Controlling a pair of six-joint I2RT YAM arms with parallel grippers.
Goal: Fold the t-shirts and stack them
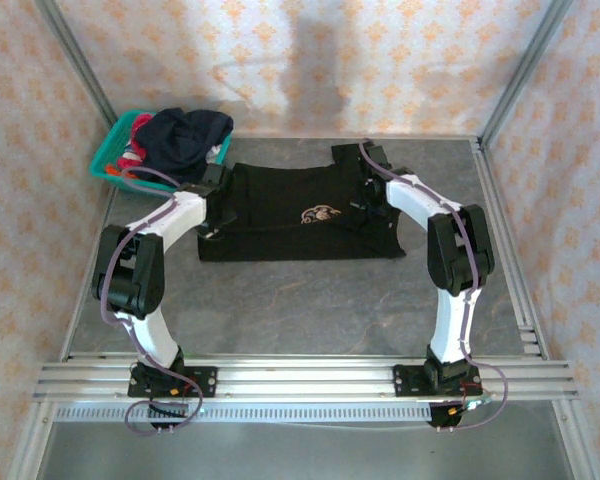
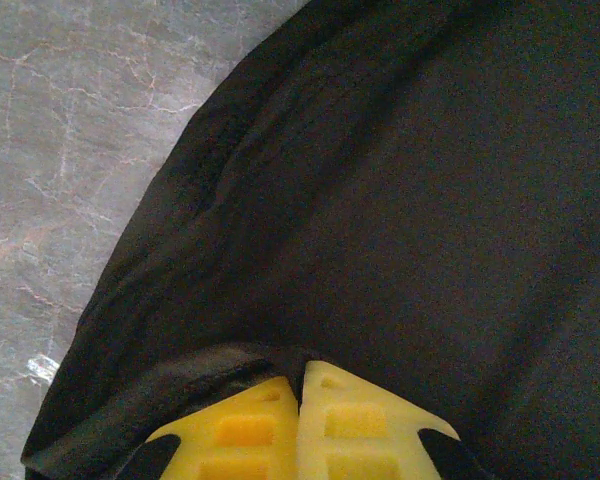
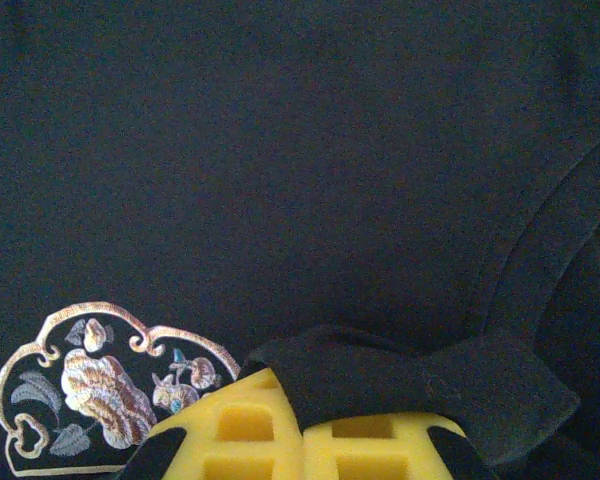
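Observation:
A black t-shirt (image 1: 290, 215) with a tan emblem (image 1: 320, 213) lies partly folded in the middle of the grey table (image 1: 310, 300). My left gripper (image 1: 218, 200) sits at its left edge. In the left wrist view its yellow fingers (image 2: 250, 430) are shut, with a fold of the black t-shirt (image 2: 400, 200) pinched at the tips of the left gripper (image 2: 302, 372). My right gripper (image 1: 365, 205) is on the shirt's right part. There the right gripper (image 3: 295, 395) is shut on a raised fold of the black t-shirt (image 3: 410, 375), beside the emblem (image 3: 100, 385).
A teal basket (image 1: 108, 160) stands at the back left corner, holding a dark navy shirt (image 1: 185, 135) and a bit of red-pink cloth (image 1: 135, 150). Metal frame rails run along the table's sides and front (image 1: 300, 380). Bare grey tabletop (image 2: 60, 150) lies left of the shirt.

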